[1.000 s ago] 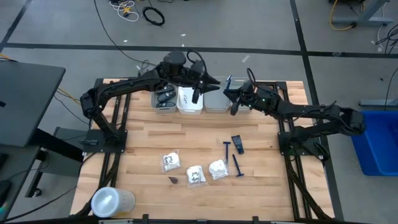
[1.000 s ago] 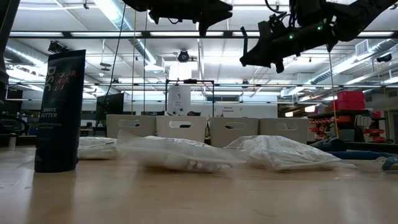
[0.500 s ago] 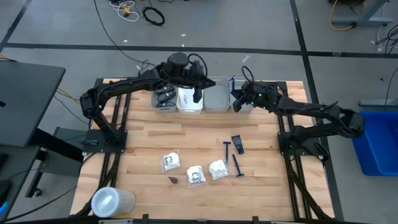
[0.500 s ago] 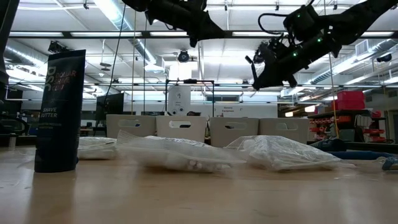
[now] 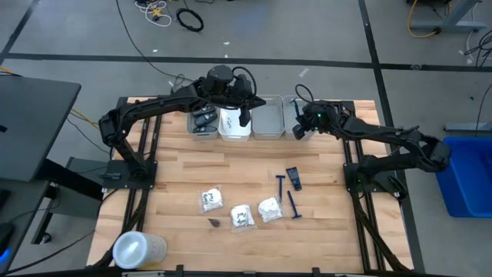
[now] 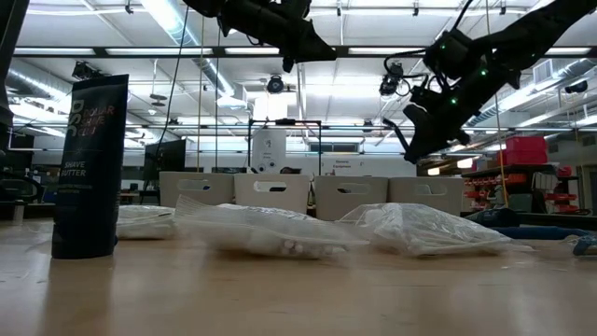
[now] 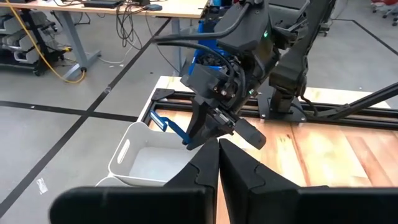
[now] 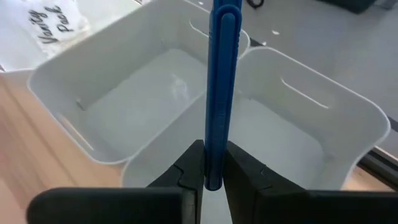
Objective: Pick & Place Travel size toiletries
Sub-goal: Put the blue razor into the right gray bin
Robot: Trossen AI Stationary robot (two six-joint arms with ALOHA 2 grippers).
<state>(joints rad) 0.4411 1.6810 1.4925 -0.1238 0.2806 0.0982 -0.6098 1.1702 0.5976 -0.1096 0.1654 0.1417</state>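
My right gripper [image 5: 298, 127] is shut on a thin blue razor [image 8: 214, 93] above the two rightmost white bins [image 8: 292, 143] at the table's far edge. It also shows in the left wrist view [image 7: 208, 127] with the razor [image 7: 169, 127]. My left gripper [image 5: 244, 115] is shut and empty above the bin of white packets [image 5: 234, 123]. A bin with dark cases [image 5: 202, 121] stands beside it. On the table lie two blue razors [image 5: 286, 196], a dark case [image 5: 294, 178] and three white packets [image 5: 242, 217]. My right gripper pinches the razor's handle [image 8: 213, 163] between its two fingers [image 8: 189, 165], near the end away from the head. The handle stands across the fingers and sticks up away from them. The fingers slant downward. The razor is lifted clear, its head [image 7: 155, 119] over a bin.
A pale cylinder [image 5: 138, 250] lies at the near left corner. A tall dark pouch [image 6: 89, 163] stands in the low view. It stands by the packets. The third bin [image 5: 267, 123] looks empty. Bare wood lies on the table's left half.
My right gripper has carried the razor toward the table's right edge and down, from over the third bin to the rightmost bins, tipping its fingers more downward. It has stayed shut on the razor.
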